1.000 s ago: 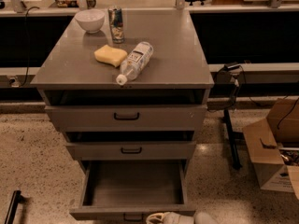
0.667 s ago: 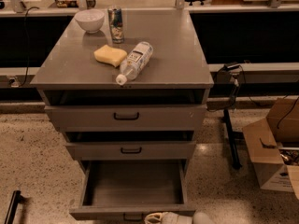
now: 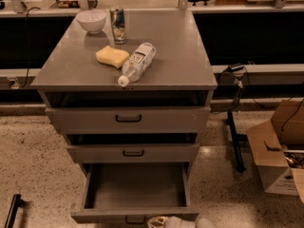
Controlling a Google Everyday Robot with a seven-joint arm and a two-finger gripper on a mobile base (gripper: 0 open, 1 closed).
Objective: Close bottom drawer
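The bottom drawer (image 3: 135, 216) of the grey metal cabinet is pulled far out, and its empty inside shows from above. Its shallow front panel with a small black handle (image 3: 135, 220) lies at the bottom edge of the view. My gripper (image 3: 178, 222) shows only as pale shapes at the bottom edge, right in front of the drawer's front panel and just right of the handle. The middle drawer (image 3: 133, 153) and the top drawer (image 3: 128, 119) sit above it, each pulled out slightly.
On the cabinet top (image 3: 180, 56) lie a white bowl (image 3: 91, 20), a can (image 3: 118, 25), a yellow sponge (image 3: 112, 56) and a plastic bottle (image 3: 137, 63) on its side. A cardboard box (image 3: 280, 146) and a black stand (image 3: 235, 137) are on the floor at right.
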